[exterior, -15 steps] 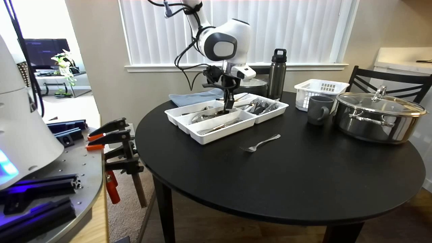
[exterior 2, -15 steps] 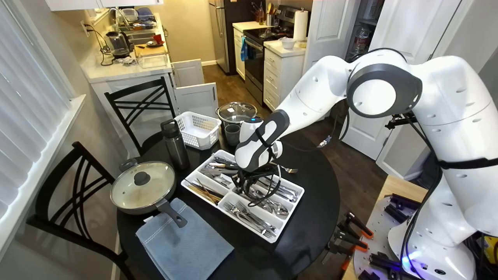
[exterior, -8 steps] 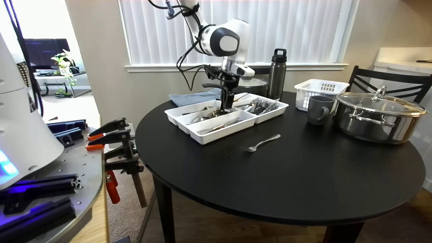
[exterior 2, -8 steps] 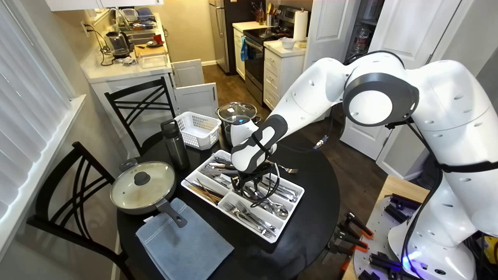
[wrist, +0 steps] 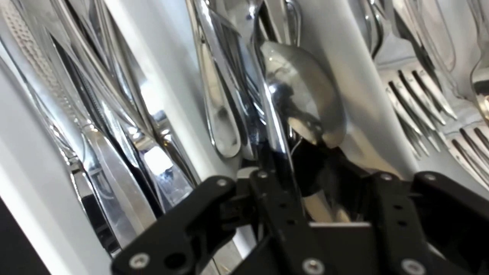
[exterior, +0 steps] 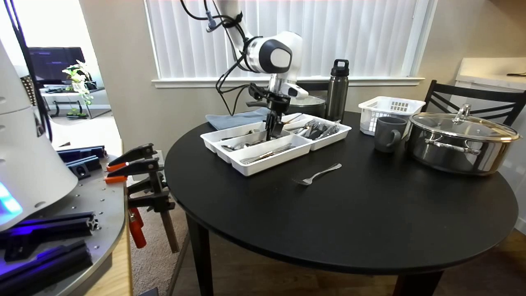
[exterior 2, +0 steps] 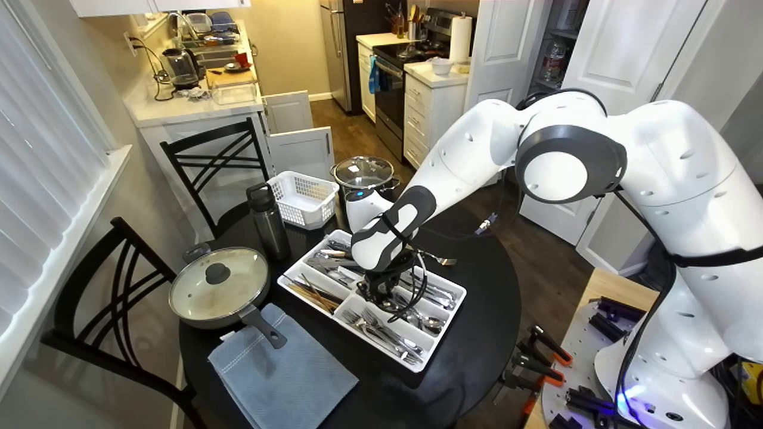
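Observation:
In both exterior views my gripper (exterior: pixel 273 132) reaches down into the spoon compartment of a white cutlery tray (exterior: pixel 271 162). In the wrist view the gripper (wrist: pixel 300 164) stands part-way open, its fingertips dark and partly lost in shadow. Right ahead of the jaws lies a shiny spoon bowl (wrist: pixel 305 91), its lower end close to the fingertips. A polished handle (wrist: pixel 273 122) runs down alongside the left finger; I see no clear grip on it. Knives (wrist: pixel 122 183) fill the compartment at left, and forks (wrist: pixel 399 49) the one at right.
A loose fork (exterior: pixel 324 172) rests on the black round table (exterior: pixel 349 230). Around the tray stand a steel bottle (exterior: pixel 337 96), white basket (exterior: pixel 370 115), grey mug (exterior: pixel 386 135) and lidded pot (exterior: pixel 456 154). A lidded pan (exterior 2: pixel 238 298) overlaps a blue cloth (exterior 2: pixel 292 375).
The arm has come lower and shifted slightly, bringing the gripper deeper into the tray. Its fingers look further apart in an exterior view. Spoons beneath have shifted a little.

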Controlling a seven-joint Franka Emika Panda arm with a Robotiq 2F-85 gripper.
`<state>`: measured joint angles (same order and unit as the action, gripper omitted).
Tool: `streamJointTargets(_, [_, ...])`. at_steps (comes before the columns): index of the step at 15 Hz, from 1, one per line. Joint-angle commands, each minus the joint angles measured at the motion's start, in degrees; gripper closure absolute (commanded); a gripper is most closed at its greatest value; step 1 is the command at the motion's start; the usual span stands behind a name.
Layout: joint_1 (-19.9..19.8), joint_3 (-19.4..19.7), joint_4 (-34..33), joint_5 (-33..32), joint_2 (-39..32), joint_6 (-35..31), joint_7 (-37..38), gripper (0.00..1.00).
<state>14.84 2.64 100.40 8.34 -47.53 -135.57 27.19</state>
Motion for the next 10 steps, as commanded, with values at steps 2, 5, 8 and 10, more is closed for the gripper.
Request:
streamJointTargets(2, [0.84, 0.41, -0.96, -2.12, -0.05, 2.61, 1.69, 0.98])
streamJointTargets(5, [2.33, 0.99, 1.74, -4.0, 4.76, 1.28, 2.13, 0.98])
streamJointTargets(8, [4.66, 2.36, 2.35, -7.83, 8.84, 1.84, 3.83, 0.98])
streamJointTargets(10, [5.84, 2.96, 1.74, -10.19, 10.46, 2.94, 5.24, 0.98])
